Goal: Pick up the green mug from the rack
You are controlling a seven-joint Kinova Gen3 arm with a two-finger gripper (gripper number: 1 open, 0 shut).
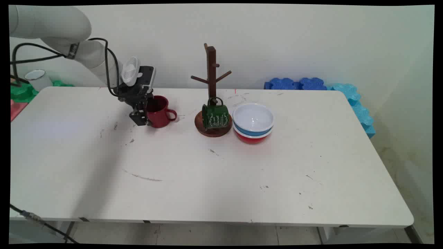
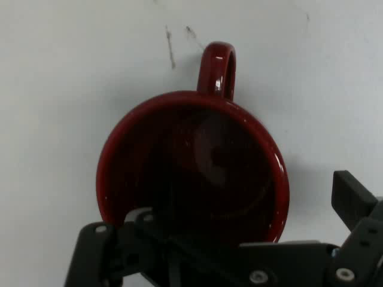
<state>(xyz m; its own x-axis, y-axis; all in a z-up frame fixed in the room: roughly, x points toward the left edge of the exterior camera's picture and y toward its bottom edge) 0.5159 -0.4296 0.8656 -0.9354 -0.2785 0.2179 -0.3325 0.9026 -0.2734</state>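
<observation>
Gripper (image 1: pixel 139 118) low over the red mug (image 1: pixel 157 112), jaws spread and holding nothing.

From the hand's own camera, one finger (image 2: pixel 354 202) stands clear of the mug's (image 2: pixel 191 176) rim and the other sits over the rim's near edge, so I'd judge any grip wants the wall squarely between them, away from the handle (image 2: pixel 218 67). The mug is glossy, dark inside and upright on the white table (image 1: pixel 207 180), toward its back left. To its right are a wooden mug stand (image 1: pixel 211 69), a green mug (image 1: pixel 215 117) and stacked bowls (image 1: pixel 253 123).
</observation>
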